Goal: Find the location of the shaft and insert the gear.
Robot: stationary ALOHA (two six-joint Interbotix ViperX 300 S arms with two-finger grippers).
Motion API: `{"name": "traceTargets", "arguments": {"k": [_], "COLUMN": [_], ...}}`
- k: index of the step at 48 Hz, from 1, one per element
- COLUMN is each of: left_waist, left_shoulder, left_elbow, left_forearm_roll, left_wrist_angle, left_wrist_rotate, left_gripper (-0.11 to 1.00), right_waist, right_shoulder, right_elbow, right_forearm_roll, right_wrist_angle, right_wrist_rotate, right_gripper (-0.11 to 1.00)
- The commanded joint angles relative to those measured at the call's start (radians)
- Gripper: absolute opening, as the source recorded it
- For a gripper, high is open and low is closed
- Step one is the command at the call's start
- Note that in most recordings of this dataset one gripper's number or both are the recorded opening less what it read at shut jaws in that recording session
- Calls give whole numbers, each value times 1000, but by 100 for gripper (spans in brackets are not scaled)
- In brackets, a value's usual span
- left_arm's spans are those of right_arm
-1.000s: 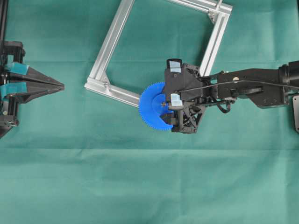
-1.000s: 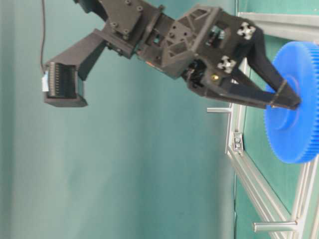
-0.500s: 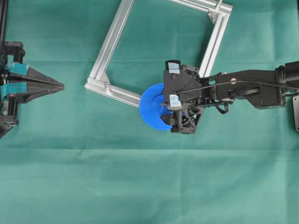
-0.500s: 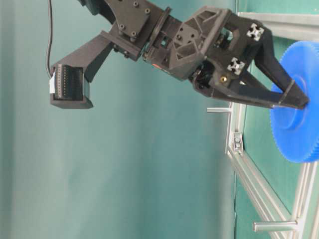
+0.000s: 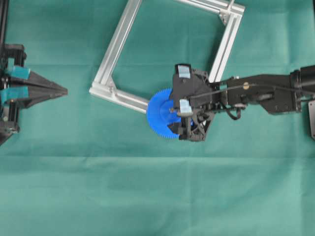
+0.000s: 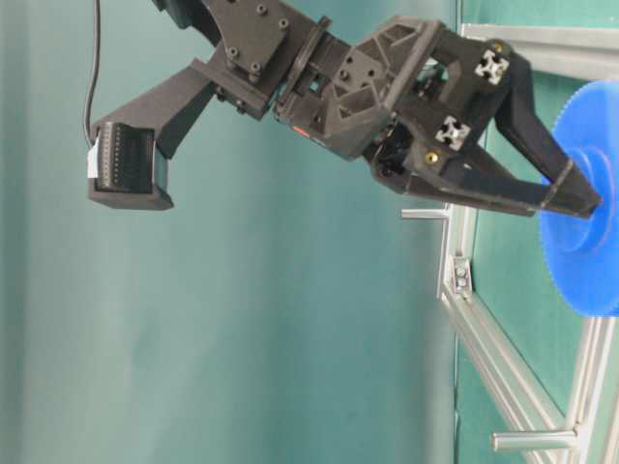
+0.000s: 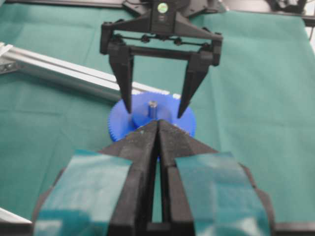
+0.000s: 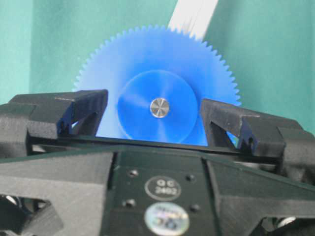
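- Two black fingers of the right gripper (image 7: 154,109) stand spread wide, clear of the hub of the blue gear (image 8: 158,88), gripping nothing
- The gear sits raised off the green cloth (image 5: 147,196), over a beam of the aluminium frame (image 5: 118,44), with the silvery shaft (image 8: 159,107) showing through its centre hole
- Insertion looks done; next, a straight lift clear
- Left gripper (image 5: 61,90) sits pressed shut, far left

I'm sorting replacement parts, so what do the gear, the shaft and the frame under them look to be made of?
The gear looks like moulded plastic: uniform bright blue, matte, with fine crisp teeth. The shaft looks like metal: its silvery round end shines in the hub's centre. The frame looks like aluminium extrusion: pale silver, satin, with lengthwise grooves.
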Motion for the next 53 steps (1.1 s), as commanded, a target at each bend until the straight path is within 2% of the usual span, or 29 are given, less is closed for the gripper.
{"name": "traceTargets", "arguments": {"k": [1,30,53], "left_waist": [3,3,3], "left_shoulder": [5,0,-17], "left_elbow": [-25,-26,-26], "left_forearm_roll": [-2,-2,-2], "left_wrist_angle": [-3,2,28], "left_wrist_rotate": [-2,-2,-2], "left_gripper": [1,1,1], "right_waist": [2,0,-3], "right_shoulder": [-41,-179,-218], "right_elbow": [-17,0,48], "right_forearm_roll": [-2,-12,-12], "right_wrist_angle": [-6,46,48], "right_wrist_rotate": [-2,-2,0], "right_gripper": [88,88,88]}}
